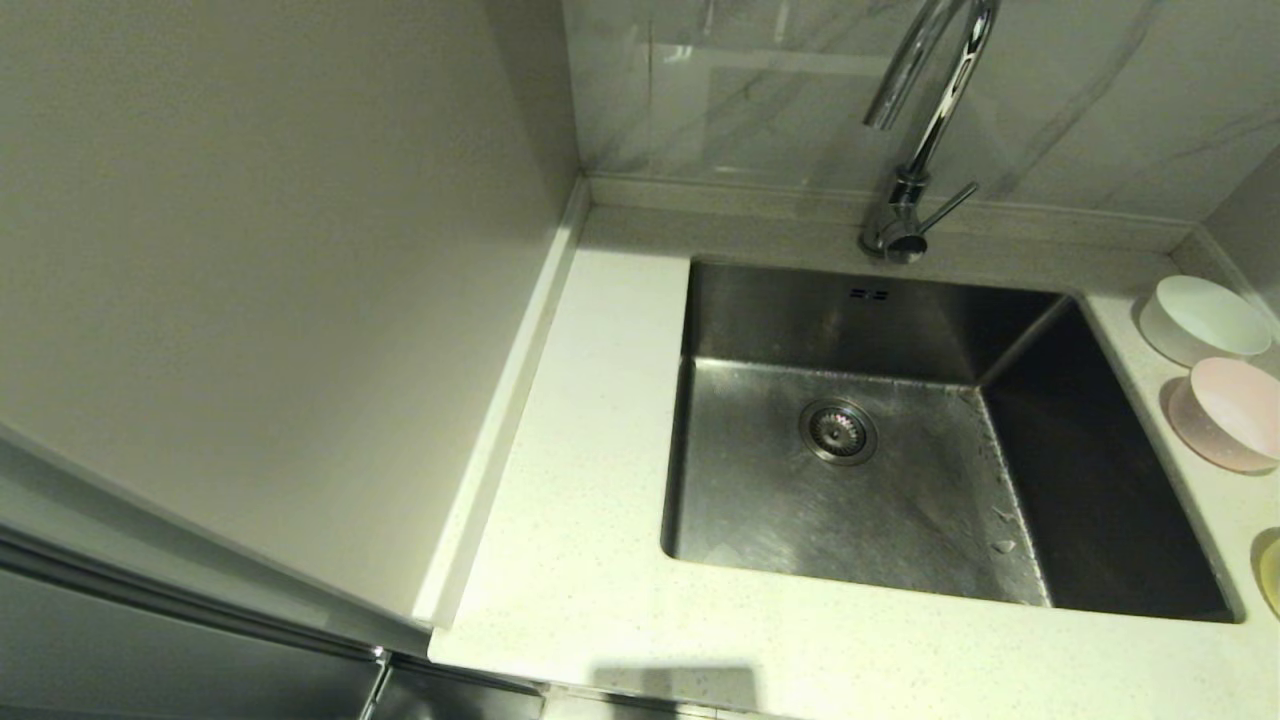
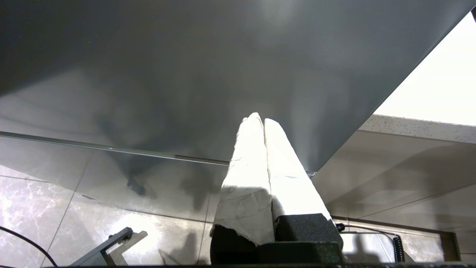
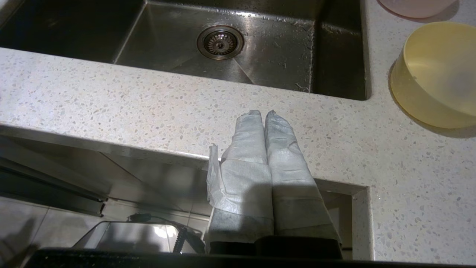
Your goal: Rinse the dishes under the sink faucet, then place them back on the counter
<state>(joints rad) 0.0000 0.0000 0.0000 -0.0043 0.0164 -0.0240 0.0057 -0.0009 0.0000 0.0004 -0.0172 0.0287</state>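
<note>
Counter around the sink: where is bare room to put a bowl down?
Counter between the sink and left wall is bare, as is its front strip. Crowded right of the sink: white bowl, pink bowl, yellow bowl.

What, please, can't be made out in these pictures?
- Yellow bowl: head view's edge cuts it; whole in the right wrist view.
- Pink bowl: right wrist view's edge cuts it.
- Faucet: its arch leaves the head view's top.
- Both arms: outside the head view.
- Bowl insides: clean or dirty, too faint.
</note>
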